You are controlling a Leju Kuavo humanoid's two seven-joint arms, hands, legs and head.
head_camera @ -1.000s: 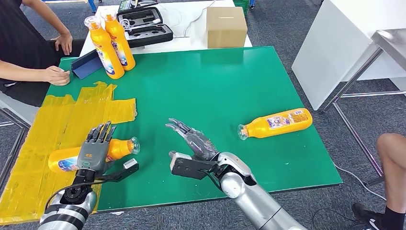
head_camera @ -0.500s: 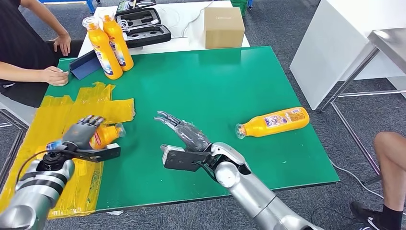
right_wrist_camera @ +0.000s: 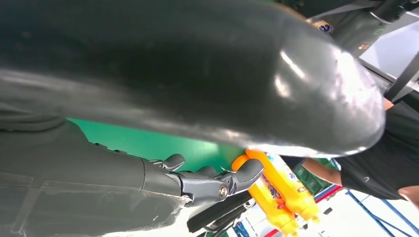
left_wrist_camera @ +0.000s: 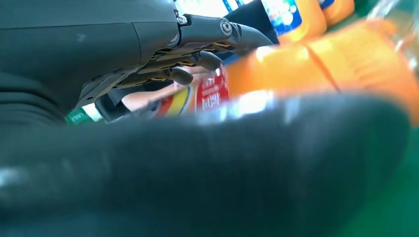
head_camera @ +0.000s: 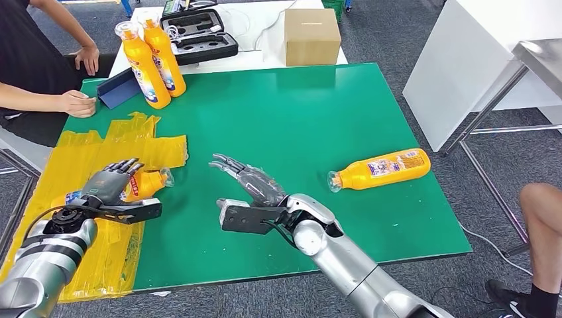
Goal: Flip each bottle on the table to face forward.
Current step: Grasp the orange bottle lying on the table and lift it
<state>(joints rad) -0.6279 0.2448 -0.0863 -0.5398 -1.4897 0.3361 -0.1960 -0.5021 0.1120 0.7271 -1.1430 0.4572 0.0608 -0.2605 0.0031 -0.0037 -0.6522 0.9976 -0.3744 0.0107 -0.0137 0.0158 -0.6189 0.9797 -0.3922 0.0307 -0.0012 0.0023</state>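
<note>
Under left hand [head_camera: 109, 183], bottle [head_camera: 147, 184] half hidden

My left hand [head_camera: 109, 184] covers most of the bottle [head_camera: 147, 185] below it, so from my head I see little more than the neck end and a scrap of label. At my left wrist, my thumb [left_wrist_camera: 207, 168] is a dark blur across the picture, and the bottle's label [left_wrist_camera: 207, 91] behind it is too smeared to read. At my right wrist, my thumb [right_wrist_camera: 197, 69] hides much of the desk [right_wrist_camera: 148, 143]. The person's [head_camera: 33, 59] body is cut off by the head view's edge.
</note>
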